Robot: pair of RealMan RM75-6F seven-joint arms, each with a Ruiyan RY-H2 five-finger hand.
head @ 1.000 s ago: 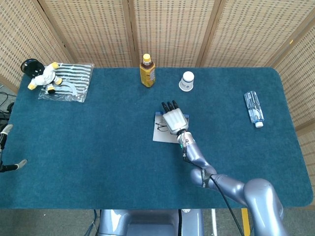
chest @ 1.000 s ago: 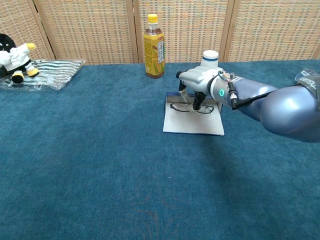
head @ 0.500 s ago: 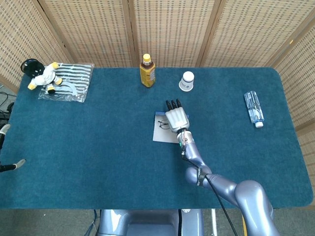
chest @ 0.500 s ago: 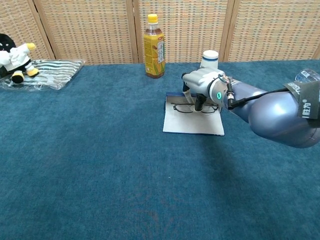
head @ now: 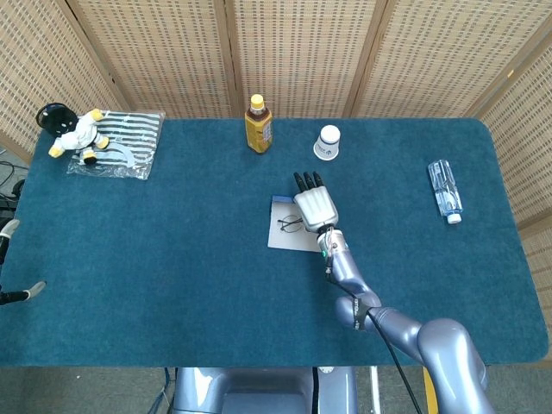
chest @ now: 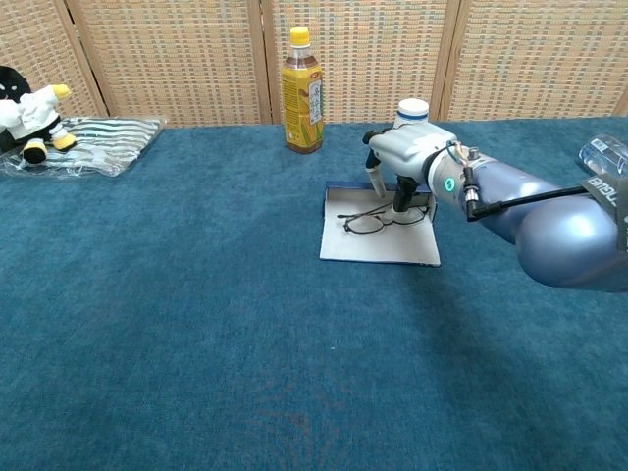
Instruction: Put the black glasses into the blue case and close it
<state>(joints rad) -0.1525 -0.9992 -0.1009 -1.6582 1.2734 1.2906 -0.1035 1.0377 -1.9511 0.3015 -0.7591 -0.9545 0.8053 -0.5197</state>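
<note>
At the far left of my head view I see the tips of my left hand point(head: 10, 231) at the frame edge, too little of it to tell how the fingers lie. On the table point(head: 172, 259) at the back left sits a plush toy point(head: 76, 132) on a striped bag point(head: 121, 143). Moving right, a tea bottle point(chest: 302, 90) stands upright at the back edge. Near the table's middle lies the open case point(chest: 378, 243), its pale lining up and a blue edge showing along the far side. The glasses point(chest: 378, 220) are over the lining, tilted, with the left lens low and the right side raised toward my right hand point(chest: 400, 157). That hand is over the far right part of the case, fingers point(chest: 401, 199) pointing down; one dark fingertip meets the frame's right side, but the finger and thumb stand apart, not pinching the glasses, though I cannot see the contact clearly. Just behind the hand stands a white cup point(head: 328, 142). At the far right a clear water bottle point(head: 445, 190) lies on its side, well apart from everything else.
</note>
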